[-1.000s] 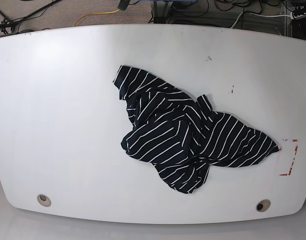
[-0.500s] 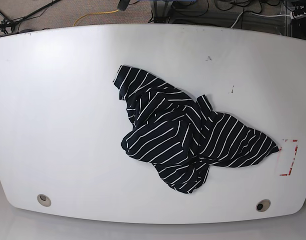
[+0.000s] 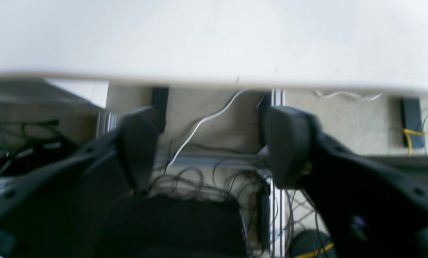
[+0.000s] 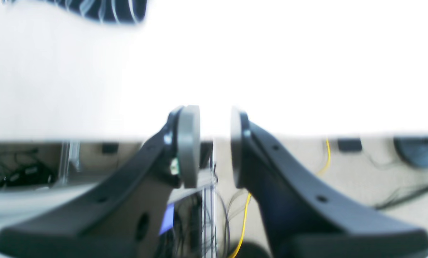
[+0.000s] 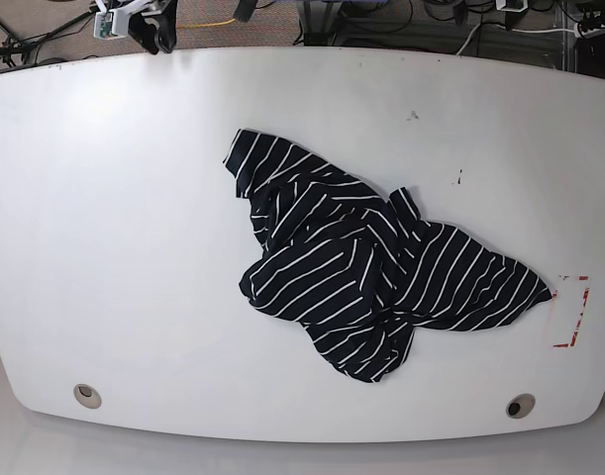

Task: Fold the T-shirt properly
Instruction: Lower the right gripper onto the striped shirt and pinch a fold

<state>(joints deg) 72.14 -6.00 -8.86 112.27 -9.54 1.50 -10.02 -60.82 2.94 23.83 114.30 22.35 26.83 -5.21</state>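
The T-shirt point(image 5: 366, 267), black with thin white stripes, lies crumpled near the middle of the white table point(image 5: 114, 218). No gripper touches it. My right gripper point(image 5: 155, 35) hangs just beyond the table's far left edge. In the right wrist view its pads point(image 4: 189, 143) stand a narrow gap apart, open with nothing between them, and a corner of the T-shirt point(image 4: 106, 10) shows far off at top left. My left gripper point(image 3: 206, 147) is open wide and empty, hanging off the table edge point(image 3: 214, 80) above the cabled floor.
A red-marked patch point(image 5: 571, 312) sits at the table's right edge. Two round holes point(image 5: 86, 396) point(image 5: 520, 407) lie near the front edge. Cables and metal framing point(image 3: 276, 215) cover the floor beyond the far edge.
In the base view my right gripper has come into sight beyond the table's far left edge. The T-shirt lies as before.
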